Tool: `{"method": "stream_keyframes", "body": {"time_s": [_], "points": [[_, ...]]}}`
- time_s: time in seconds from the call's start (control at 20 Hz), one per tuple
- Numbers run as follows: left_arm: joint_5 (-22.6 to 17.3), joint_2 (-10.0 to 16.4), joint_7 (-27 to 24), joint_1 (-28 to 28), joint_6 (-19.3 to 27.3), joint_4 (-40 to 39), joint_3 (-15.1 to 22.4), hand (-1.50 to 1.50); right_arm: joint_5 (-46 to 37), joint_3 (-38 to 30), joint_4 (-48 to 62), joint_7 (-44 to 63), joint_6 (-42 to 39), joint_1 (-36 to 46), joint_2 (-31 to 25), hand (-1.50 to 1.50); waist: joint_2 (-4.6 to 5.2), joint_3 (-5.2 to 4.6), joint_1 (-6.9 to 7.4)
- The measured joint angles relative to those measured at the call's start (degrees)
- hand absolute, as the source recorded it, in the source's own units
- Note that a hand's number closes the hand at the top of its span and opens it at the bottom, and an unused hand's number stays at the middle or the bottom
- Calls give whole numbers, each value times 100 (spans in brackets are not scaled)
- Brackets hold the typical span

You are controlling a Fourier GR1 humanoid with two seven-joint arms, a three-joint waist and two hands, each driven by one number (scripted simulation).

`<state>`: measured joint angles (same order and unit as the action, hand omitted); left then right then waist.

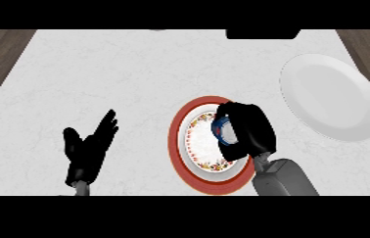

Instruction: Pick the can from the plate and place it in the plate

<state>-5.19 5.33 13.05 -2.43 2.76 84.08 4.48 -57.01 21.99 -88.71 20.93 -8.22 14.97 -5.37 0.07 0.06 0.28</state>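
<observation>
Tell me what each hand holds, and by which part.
The right hand is curled round the side of the can over the red-rimmed plate, hiding most of it. The left hand, open at lower left, holds nothing.

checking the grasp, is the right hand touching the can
Touching. The head view shows the right hand curled round the can, hiding most of it, with no gap between them, over the red-rimmed plate.

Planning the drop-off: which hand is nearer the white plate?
Right. The right hand, holding the can, is left of the white plate; the left hand rests open far to its left.
</observation>
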Motion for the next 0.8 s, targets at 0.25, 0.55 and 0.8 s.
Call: {"method": "stream_keyframes", "body": {"time_s": [0.25, 0.55, 0.8], "points": [[4, 32, -26, -1, -7, 84, -16, 0, -563, -1351, 406, 1503, 938, 545, 118, 150, 102, -6, -29], [18, 24, -30, 105, -50, 127, 41, 0, -1684, -2471, 857, 3235, 1901, 1381, -84, 150, 203, -35, 188], [36, 15, -1, 212, -127, 109, 134, 0, -2762, -3223, 1253, 4044, 2416, 2070, -293, 150, 264, -32, 413]]}}
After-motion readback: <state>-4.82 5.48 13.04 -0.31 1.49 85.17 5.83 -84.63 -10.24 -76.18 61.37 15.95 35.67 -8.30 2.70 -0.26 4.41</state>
